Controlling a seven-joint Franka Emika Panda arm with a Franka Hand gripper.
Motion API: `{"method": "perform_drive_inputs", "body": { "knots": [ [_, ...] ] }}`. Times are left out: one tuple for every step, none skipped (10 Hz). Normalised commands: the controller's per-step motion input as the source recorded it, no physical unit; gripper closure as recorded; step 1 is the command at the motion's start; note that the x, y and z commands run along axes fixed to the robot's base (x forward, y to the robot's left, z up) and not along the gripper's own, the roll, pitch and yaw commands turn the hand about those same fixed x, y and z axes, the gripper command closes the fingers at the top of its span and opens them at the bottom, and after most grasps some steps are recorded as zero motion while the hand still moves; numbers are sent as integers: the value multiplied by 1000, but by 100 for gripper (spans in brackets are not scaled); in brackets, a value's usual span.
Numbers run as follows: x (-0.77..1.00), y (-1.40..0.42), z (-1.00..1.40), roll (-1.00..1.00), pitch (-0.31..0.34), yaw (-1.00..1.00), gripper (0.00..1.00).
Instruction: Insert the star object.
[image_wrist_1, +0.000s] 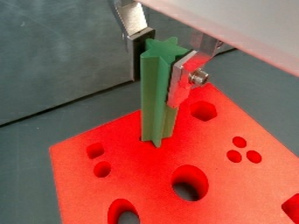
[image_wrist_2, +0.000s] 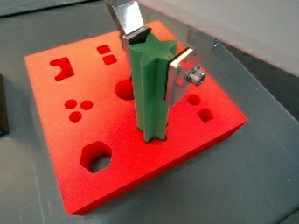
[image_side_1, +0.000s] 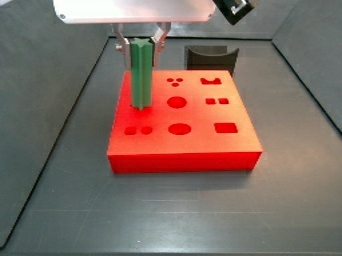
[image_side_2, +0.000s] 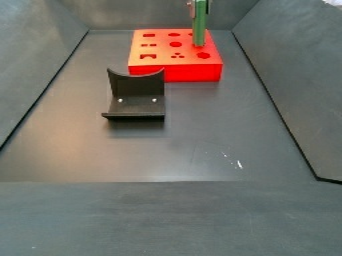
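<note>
The star object (image_wrist_2: 149, 92) is a long green bar with a star-shaped end face. It stands upright between the fingers of my gripper (image_wrist_2: 155, 59), which is shut on its upper end. Both wrist views show this, and the gripper (image_wrist_1: 162, 59) also shows there. The bar's (image_wrist_1: 155, 96) lower end meets the top face of the red block (image_wrist_1: 122, 144) at a hole; how deep it sits is hidden. In a side view the bar (image_side_1: 139, 75) stands near the block's (image_side_1: 201, 140) left edge under the gripper (image_side_1: 143, 42). In a side view the bar (image_side_2: 201, 25) stands over the far block (image_side_2: 167, 66).
The red block has several cut-outs, among them a hexagonal hole (image_wrist_2: 96, 158) and a round hole (image_wrist_1: 188, 184). The dark fixture (image_side_2: 134, 96) stands on the grey floor apart from the block, and it shows behind the block (image_side_1: 210, 57). Sloping grey walls (image_side_2: 40, 85) enclose the floor.
</note>
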Motion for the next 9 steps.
{"method": "perform_drive_inputs", "body": {
  "knots": [
    [266,-183,-749,321,0,-126,100],
    [6,-83,-671,166,0,-249,100],
    [0,0,-671,0,-27,-206,100],
    [-46,3,-414,-17,-59,-143,100],
    [-123,66,-311,111,104,-94,100],
    [-177,46,-1000,0,-19,-166,100],
    [0,0,-937,-31,-163,-157,100],
    [0,0,-1000,101,-90,-183,100],
    [0,-177,-863,261,0,-129,100]
  ]
}}
